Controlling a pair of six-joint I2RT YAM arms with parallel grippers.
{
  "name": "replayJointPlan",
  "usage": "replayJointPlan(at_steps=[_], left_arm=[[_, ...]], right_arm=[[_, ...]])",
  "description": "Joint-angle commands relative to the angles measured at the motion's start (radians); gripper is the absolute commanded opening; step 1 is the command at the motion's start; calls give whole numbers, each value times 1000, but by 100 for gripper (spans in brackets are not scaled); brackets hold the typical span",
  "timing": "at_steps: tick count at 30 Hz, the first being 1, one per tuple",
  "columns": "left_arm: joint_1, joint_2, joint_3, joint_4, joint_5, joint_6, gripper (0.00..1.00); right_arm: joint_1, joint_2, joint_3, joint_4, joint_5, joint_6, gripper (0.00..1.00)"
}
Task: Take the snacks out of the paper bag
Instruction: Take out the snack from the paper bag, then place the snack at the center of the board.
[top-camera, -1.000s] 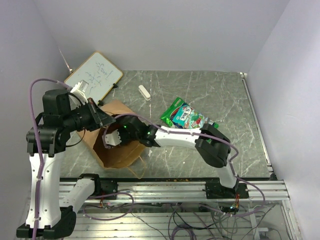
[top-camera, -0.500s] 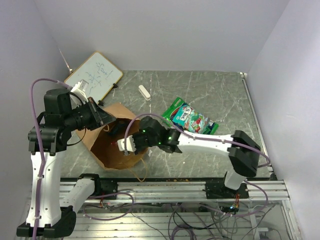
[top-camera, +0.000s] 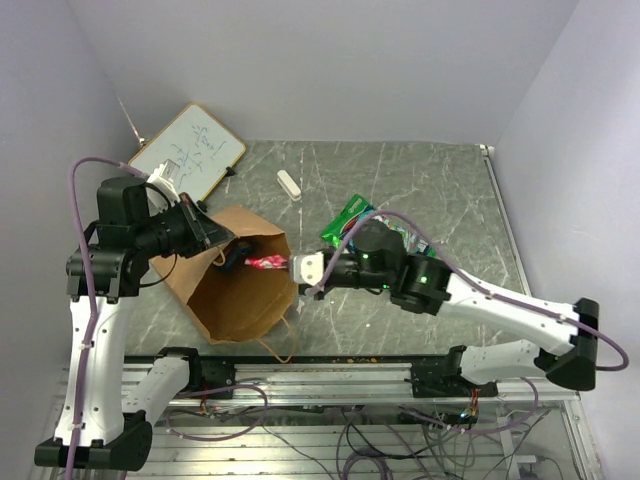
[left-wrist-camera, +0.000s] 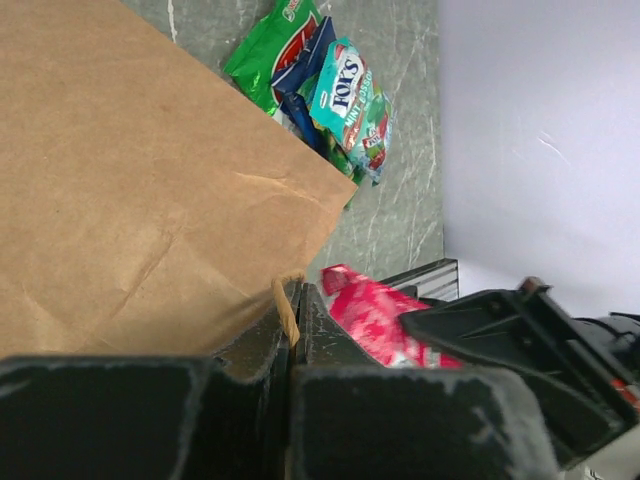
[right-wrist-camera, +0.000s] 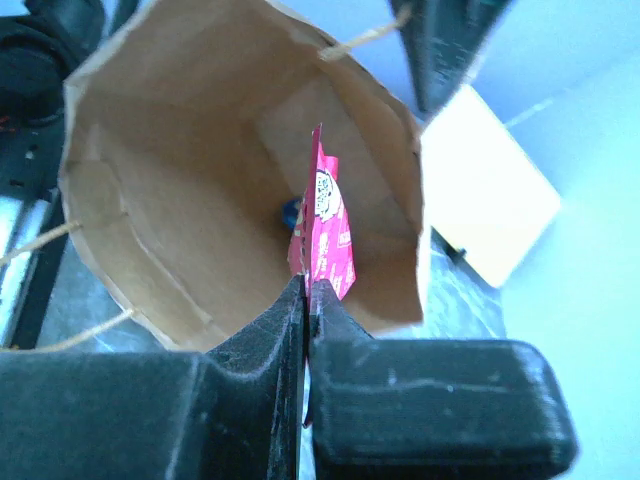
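Observation:
The brown paper bag (top-camera: 225, 300) lies on the table's left with its mouth facing right. My left gripper (top-camera: 222, 247) is shut on the bag's upper rim by a twisted handle (left-wrist-camera: 287, 312), holding the mouth open. My right gripper (top-camera: 293, 267) is shut on the tiny red packet (top-camera: 265, 263) just outside the mouth; the packet stands upright in the right wrist view (right-wrist-camera: 325, 225). A small blue thing (right-wrist-camera: 290, 210) shows deep in the bag (right-wrist-camera: 180, 200). The green packet (left-wrist-camera: 275, 50), blue packet (left-wrist-camera: 312, 62) and multicoloured packet (left-wrist-camera: 352, 95) lie together on the table, partly hidden by my right arm in the top view.
A wood-framed whiteboard (top-camera: 188, 150) leans at the back left. A small white block (top-camera: 288, 184) lies at the table's back centre. My right arm stretches across the table's front right. The aluminium rail runs along the near edge.
My right gripper has drawn back to the right out of the bag, carrying the tiny red packet to the bag's mouth. The right arm has stretched out high. The left gripper still holds the rim.

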Motion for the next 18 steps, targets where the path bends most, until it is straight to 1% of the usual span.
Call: replayJointPlan(at_steps=[1,3,5,7,8,10,12,16,18], left_arm=[[2,-5,-20,56,-22,-24,7],[1,-6,-28,64,-23,-29,7],[1,-4,-30,60,-23,-29,7],[2,-3,-28,49,-28,-22,7],[2,-1,-27,46,-28,-21,7],[2,-2,-26,42,-28,-21,7],[2,-7,-29,43,-29,-23,7],[2,-12,-31,43,-28,-26,7],[2,-13,-30,37,-28,-24,7]], right_arm=[[-5,-99,-9,-91,208,34,0],[-22,-143,-32,-59,340,70,0],[-45,-185,-71,17,482,138,0],[-78,-196,-95,118,664,257,0],[-98,-185,-86,128,745,351,0],[-153,-138,-30,55,855,497,0],[-215,-75,37,-75,942,643,0],[-315,36,134,-364,987,886,0],[-344,77,159,-458,987,955,0]])
